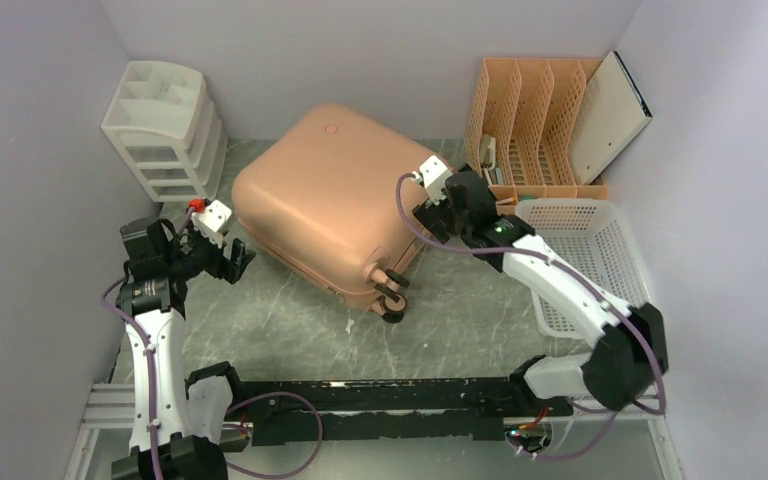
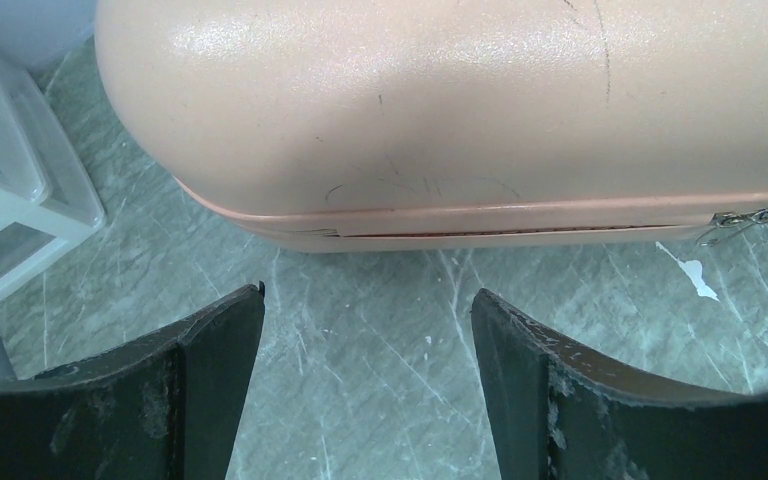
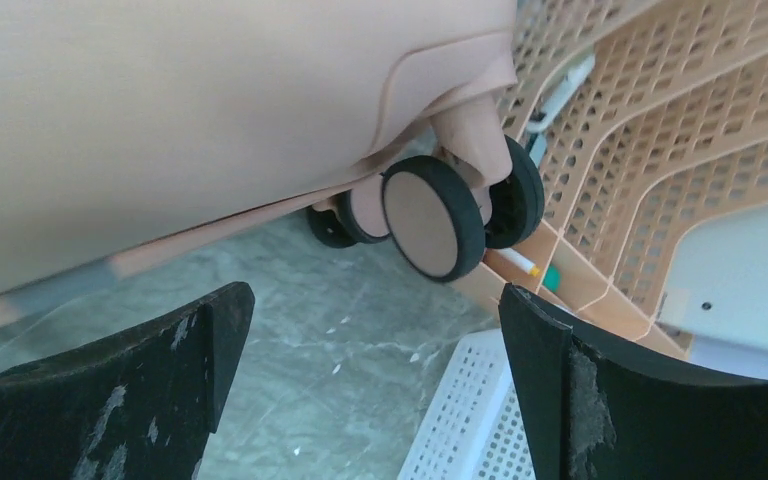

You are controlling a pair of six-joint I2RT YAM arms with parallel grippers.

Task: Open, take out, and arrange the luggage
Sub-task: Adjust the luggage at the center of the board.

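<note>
Two sides of the shut suitcase are flanked by the released left hand and right hand.
Righting is judged unstarted; the case body must be grasped next.

The luggage is seen filling the upper left, all salmon-pink shell, with a seam running along its lower edge. A spinner wheel, black tyre with a pink hub, is hung off the corner and is parked clear of the orange-tan slotted rack. The two don't actually touch. A second wheel is tucked behind in shadow. The right gripper is held well above the green marbled table, its dark, scuffed fingers spread wide with nothing caught between them. A white mesh basket is glimpsed at the bottom edge, just under the rack. A small white stick with an orange tip is lodged at the rack's base.
</note>
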